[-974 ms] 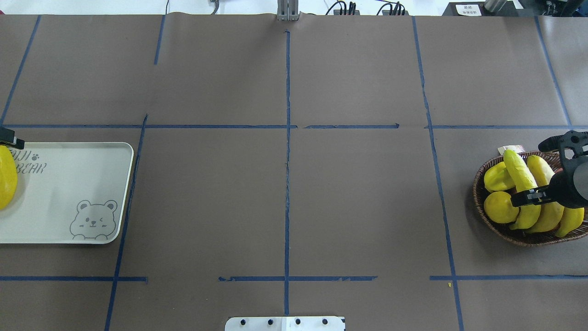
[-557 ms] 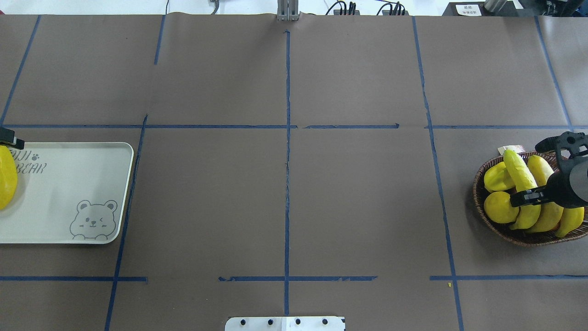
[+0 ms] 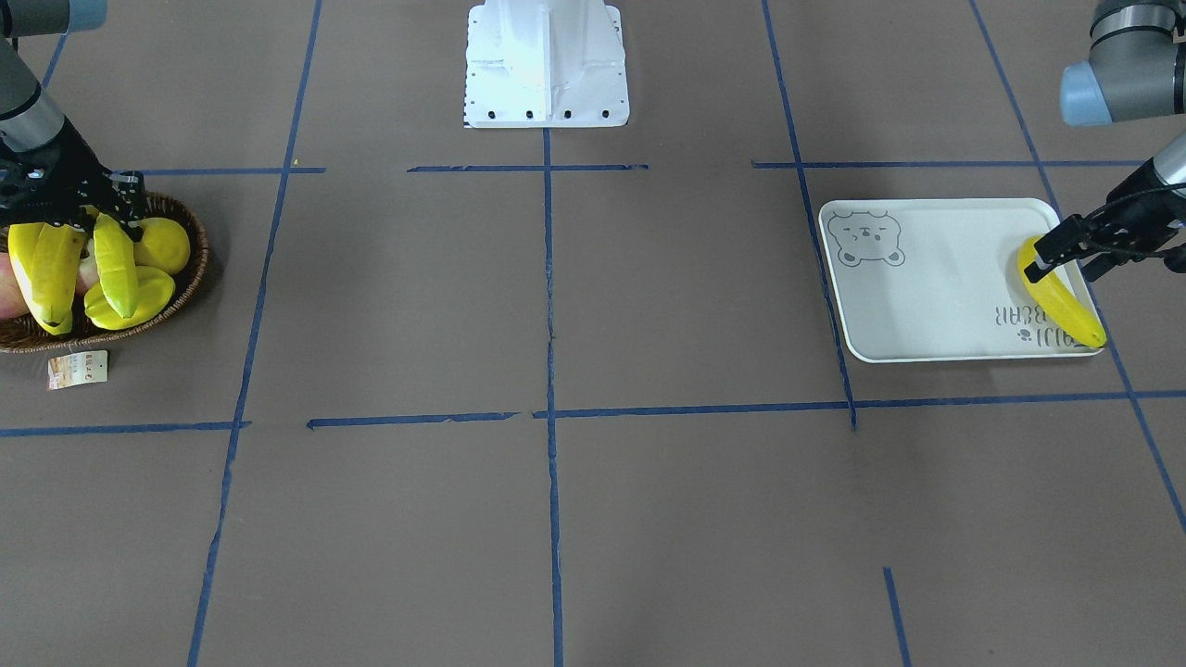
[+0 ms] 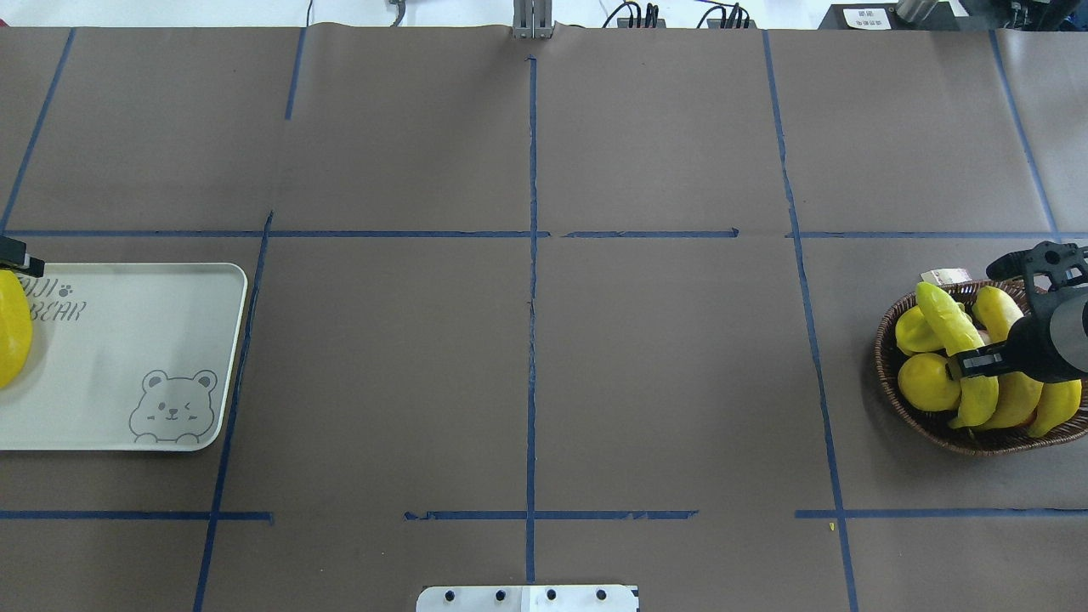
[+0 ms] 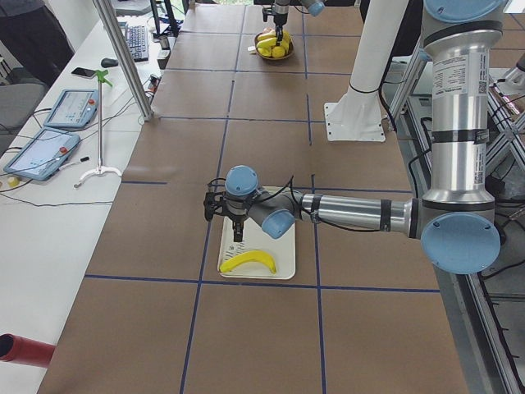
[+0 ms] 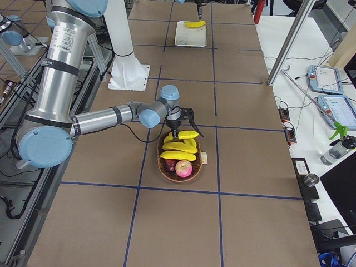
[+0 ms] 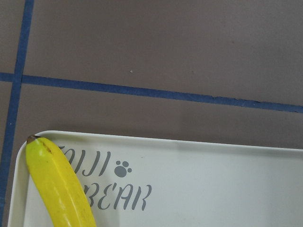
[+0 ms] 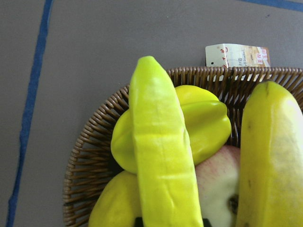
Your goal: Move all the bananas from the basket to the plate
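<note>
The desk (image 4: pixel 663 382) is covered in brown paper, fwiw. The plate (image 4: pixel 127 340) is parked by the desk's left edge and the basket (image 4: pixel 952 433) by its right edge. One banana (image 3: pixel 1066 310) is laid along the plate's outer side, and three more bananas (image 4: pixel 1011 395) are piled in the basket. The left claw (image 3: pixel 1066 255) is held just over the plate's banana with fingers apart. The right claw (image 4: pixel 977 364) is clamped on the greenish banana (image 4: pixel 943 314).

Right gripper (image 4: pixel 979 361), clasping a banana (image 4: pixel 939 310): starfruit (image 4: pixel 914 330), lemon (image 4: pixel 926 382) and two bananas (image 4: pixel 1016 399) are crowding its sides inside the basket (image 4: pixel 888 374); bare table (image 4: pixel 663 365) is lying open beyond the rim.
</note>
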`<state>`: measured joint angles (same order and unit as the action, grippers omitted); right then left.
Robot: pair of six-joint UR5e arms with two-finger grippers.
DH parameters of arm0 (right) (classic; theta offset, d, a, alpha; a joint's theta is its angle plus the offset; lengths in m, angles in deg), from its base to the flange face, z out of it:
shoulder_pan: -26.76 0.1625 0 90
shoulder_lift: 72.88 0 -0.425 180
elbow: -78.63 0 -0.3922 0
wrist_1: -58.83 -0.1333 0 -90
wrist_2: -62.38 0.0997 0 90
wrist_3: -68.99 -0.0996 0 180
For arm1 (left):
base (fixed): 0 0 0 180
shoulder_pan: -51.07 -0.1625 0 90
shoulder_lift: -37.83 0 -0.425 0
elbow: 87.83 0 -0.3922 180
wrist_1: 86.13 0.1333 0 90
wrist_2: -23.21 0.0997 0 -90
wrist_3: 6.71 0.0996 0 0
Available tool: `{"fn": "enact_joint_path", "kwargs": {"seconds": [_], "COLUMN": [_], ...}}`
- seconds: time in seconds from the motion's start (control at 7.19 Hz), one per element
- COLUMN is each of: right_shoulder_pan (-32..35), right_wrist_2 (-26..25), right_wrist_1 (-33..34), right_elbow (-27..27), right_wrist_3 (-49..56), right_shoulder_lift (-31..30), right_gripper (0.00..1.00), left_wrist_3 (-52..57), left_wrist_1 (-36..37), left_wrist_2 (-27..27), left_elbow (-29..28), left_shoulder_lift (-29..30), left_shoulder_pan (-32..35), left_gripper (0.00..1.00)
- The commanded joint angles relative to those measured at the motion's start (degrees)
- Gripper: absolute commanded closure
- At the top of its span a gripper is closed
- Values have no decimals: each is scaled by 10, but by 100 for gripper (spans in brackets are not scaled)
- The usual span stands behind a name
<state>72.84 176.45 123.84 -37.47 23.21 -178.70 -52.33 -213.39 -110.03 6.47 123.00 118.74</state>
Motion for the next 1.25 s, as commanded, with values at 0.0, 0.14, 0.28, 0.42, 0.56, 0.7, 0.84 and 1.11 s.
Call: {"fn": "enact_joint_path", "kwargs": {"seconds": [0.0, 0.14, 0.28, 0.42, 0.56, 0.7, 0.84, 1.11], "right_shoulder_pan": [25, 41, 41, 41, 40, 32, 9, -41], "right_wrist_2": [33, 67, 72, 78, 84, 85, 83, 68], "right_wrist_1": [6, 0, -1, -1, -28, -104, -197, -316], "right_elbow": [-40, -44, -53, -54, -49, -19, 13, 84], "right_wrist_3": [0, -1, -9, -17, -53, -123, -190, -312], "right_shoulder_lift": [0, 2, 19, 42, 66, 87, 95, 170], "right_gripper": [97, 96, 96, 95, 95, 91, 91, 92], "left_wrist_3": [0, -8, -15, -25, -26, -55, -117, -220], "left_wrist_1": [-8, -47, -82, -118, -146, -150, -151, -151], "left_wrist_2": [0, -2, -6, -7, -9, -32, -34, -33], "left_elbow": [1, 2, 3, 5, 6, 6, 6, 15], "left_shoulder_lift": [2, 3, 4, 14, 35, 61, 95, 145], "left_shoulder_pan": [-1, -1, -1, -2, -6, -22, -33, -67], "left_gripper": [0, 0, 0, 0, 0, 0, 0, 0]}}
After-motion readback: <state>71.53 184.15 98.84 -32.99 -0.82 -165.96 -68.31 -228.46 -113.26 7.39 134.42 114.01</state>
